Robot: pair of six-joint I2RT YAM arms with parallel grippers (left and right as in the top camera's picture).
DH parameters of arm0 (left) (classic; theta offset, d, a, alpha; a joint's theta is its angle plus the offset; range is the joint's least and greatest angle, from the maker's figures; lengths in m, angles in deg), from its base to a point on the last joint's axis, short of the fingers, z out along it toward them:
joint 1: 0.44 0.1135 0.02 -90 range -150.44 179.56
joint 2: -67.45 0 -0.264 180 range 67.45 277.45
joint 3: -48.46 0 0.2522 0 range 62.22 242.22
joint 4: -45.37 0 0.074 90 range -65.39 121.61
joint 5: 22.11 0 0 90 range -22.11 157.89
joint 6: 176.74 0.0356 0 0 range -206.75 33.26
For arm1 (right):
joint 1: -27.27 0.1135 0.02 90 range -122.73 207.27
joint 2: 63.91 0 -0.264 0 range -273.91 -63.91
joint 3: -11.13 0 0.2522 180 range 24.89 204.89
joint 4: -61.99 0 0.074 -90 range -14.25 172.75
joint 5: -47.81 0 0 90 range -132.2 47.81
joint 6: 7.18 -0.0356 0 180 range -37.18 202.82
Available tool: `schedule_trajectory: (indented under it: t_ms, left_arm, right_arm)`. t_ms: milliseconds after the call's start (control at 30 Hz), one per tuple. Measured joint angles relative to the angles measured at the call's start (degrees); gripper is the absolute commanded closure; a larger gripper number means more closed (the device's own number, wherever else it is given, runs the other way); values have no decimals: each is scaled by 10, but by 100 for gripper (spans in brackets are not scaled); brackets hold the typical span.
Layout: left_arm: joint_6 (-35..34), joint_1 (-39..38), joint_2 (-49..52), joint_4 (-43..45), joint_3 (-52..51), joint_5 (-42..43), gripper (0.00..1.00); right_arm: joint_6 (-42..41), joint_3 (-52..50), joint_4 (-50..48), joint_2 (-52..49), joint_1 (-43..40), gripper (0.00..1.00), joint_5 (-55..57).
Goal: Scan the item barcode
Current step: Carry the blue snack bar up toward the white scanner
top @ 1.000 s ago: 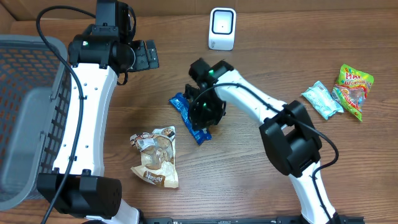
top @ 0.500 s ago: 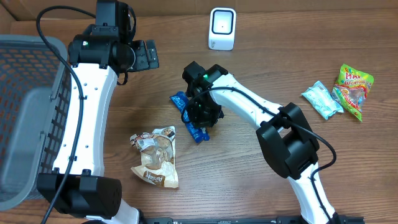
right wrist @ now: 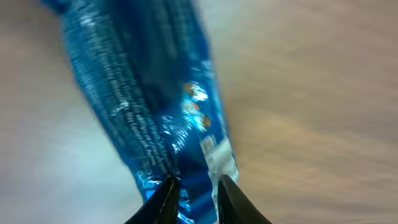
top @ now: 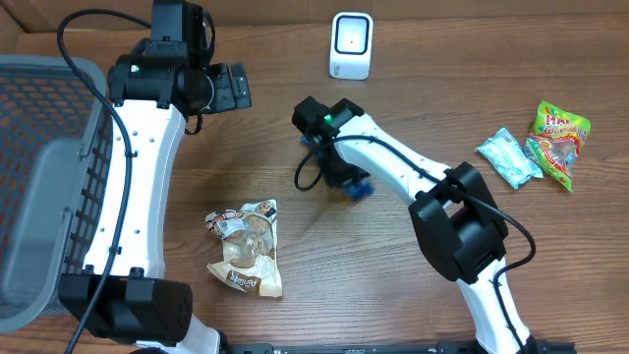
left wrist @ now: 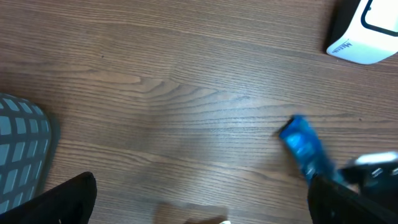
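Right wrist view, and clamping narrow with the right tool [right wrist: 193, 186], dark fingertips [right wrist: 166, 190] nearly together and biting on the crinkled end of the blue packet [right wrist: 143, 106]. Stretching away from the pinch toward the upper left of that view, white print running along the foil, blurred wood grain behind. Hanging mostly hidden beneath the wrist in the overhead view, just a blue corner poking out on one side, near the middle of the bench [top: 442, 69]. Cannot tell through the blur whether clearing the wood or brushing it.

Sitting beyond the packet, toward the far edge, the white scanner [top: 351, 44], upright and well apart from the pinch.

Over on the other side: gaping wide with the left tool [top: 231, 87], holding nothing, hovering above the wood toward the far left and pointing across at the packet. Catching, from the left wrist camera, the blue packet slanting in at the right and a corner of the scanner at the top right.

Standing along the left edge, the grey mesh basket [top: 39, 177]. Lying flat near the front, between the two arms, a brown snack bag [top: 246, 246]. Resting at the far right, well apart from the action, a pale teal packet [top: 508, 157] and, just beside it, a green and red candy bag [top: 560, 138].
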Motion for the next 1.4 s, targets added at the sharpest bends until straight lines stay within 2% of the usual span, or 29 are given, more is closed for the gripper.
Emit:
schedule_trajectory:
  t_ms: [167, 267, 400, 533, 633, 833, 1133, 1300, 1400]
  left_arm:
    - [0, 0, 0, 0, 0, 0, 0]
    - [0, 0, 0, 0, 0, 0, 0]
    - [0, 0, 0, 0, 0, 0, 0]
    - [0, 0, 0, 0, 0, 0, 0]
    - [0, 0, 0, 0, 0, 0, 0]
    - [0, 0, 0, 0, 0, 0, 0]
    - [0, 0, 0, 0, 0, 0, 0]
    - [0, 0, 0, 0, 0, 0, 0]
    - [0, 0, 0, 0, 0, 0, 0]
  right_arm:
    - [3, -1, -55, -11, -43, 77, 155]
    - [4, 11, -55, -14, -65, 72, 158]
    - [9, 65, -79, -18, -81, 60, 81]
    - [-24, 98, -156, -18, -91, 60, -47]
    - [-94, 94, -205, -19, -99, 60, -115]
    - [-227, 64, -245, -33, -104, 60, -171]
    - [-258, 53, -200, -50, -89, 60, -192]
    - [-213, 56, -114, -49, -85, 60, -205]
    - [-164, 51, -44, -51, -87, 64, -205]
